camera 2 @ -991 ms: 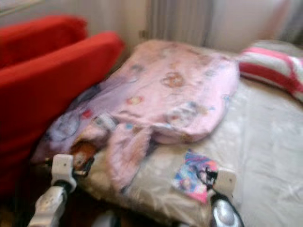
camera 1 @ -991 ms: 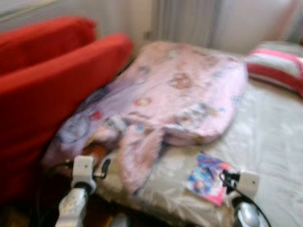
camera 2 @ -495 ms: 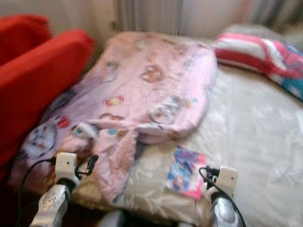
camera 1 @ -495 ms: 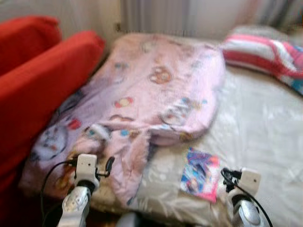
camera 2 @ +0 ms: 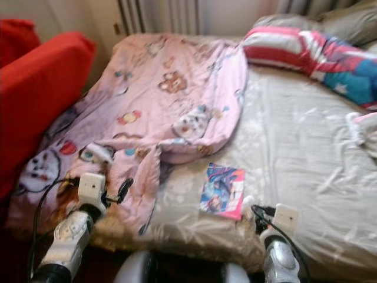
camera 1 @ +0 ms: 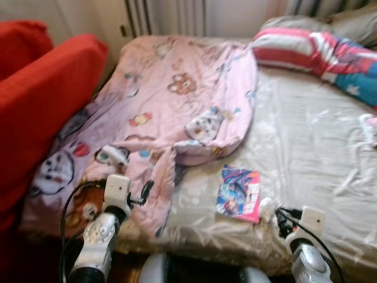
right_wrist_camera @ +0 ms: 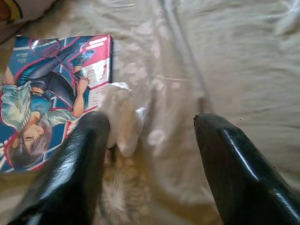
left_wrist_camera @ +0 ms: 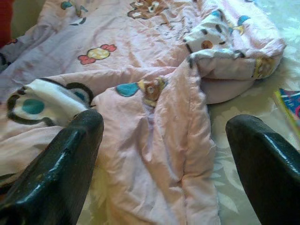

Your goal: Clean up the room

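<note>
A pink blanket (camera 1: 177, 106) with cartoon prints lies rumpled over the left half of the bed, one fold hanging over the front edge. A colourful book (camera 1: 237, 193) lies flat on the cream sheet (camera 1: 306, 141) near the front edge. My left gripper (left_wrist_camera: 164, 136) is open, low at the bed's front, with the blanket's hanging fold just beyond its fingers (left_wrist_camera: 70, 154). My right gripper (right_wrist_camera: 150, 126) is open over the sheet just right of the book (right_wrist_camera: 51, 93). A small white object (right_wrist_camera: 123, 117) lies by its left finger.
A red sofa (camera 1: 41, 106) stands against the bed's left side. A striped pillow (camera 1: 306, 50) and a blue patterned cushion (camera 1: 359, 79) lie at the bed's head. A curtain hangs at the far wall. A white cloth (camera 1: 368, 127) lies at the right edge.
The whole picture has swung to the right and sharpened, so the camera moved. More of the bed's right side shows now. Both arms have shifted but stay low in front; nothing on the bed moved.
</note>
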Controlling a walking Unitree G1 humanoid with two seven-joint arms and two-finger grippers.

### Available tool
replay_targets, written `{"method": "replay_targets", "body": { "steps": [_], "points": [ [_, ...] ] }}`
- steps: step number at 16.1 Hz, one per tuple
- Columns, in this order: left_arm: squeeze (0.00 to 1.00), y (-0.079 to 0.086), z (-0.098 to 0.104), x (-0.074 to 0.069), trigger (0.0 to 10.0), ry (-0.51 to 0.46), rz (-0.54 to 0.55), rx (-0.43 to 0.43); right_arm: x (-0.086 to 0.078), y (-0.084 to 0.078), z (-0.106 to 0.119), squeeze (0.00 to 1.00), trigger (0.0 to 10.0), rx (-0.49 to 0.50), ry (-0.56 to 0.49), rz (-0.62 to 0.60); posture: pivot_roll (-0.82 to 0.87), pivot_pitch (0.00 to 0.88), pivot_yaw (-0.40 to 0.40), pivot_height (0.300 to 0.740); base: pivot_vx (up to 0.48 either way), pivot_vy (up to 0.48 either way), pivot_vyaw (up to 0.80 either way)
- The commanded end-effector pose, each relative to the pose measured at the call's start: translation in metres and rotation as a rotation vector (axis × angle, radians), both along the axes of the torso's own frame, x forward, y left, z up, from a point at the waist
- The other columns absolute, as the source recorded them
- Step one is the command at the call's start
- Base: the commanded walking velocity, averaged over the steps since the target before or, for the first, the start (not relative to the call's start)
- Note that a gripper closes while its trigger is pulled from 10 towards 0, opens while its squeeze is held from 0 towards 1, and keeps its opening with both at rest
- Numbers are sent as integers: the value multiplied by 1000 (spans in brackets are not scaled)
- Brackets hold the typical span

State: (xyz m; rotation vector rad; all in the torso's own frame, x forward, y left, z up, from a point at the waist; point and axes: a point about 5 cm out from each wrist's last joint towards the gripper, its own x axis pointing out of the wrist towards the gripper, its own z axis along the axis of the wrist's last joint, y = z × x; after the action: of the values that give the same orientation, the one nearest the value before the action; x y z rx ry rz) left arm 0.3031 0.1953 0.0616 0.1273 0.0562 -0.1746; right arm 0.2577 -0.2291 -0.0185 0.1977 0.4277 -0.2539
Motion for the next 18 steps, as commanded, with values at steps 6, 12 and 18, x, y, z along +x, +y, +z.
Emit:
{"method": "replay_targets", "body": {
  "steps": [6, 12, 18],
  "points": [
    [0, 19, 11, -10, 10000, -4, 24, 8, 11, 3, 8, 0, 10000, -65, -10, 60, 144, 348, 110, 650, 0, 0, 0],
    [0, 16, 33, -14, 10000, -52, 18, -2, 24, -7, 26, 0, 10000, -66, -101, 8, 159, 454, 95, 650, 0, 0, 0],
    [0, 14, 62, -30, 10000, -110, 11, 35, 36, -8, 37, 0, 10000, -62, -124, 56, 223, 515, 115, 650, 0, 0, 0]
  ]
}}
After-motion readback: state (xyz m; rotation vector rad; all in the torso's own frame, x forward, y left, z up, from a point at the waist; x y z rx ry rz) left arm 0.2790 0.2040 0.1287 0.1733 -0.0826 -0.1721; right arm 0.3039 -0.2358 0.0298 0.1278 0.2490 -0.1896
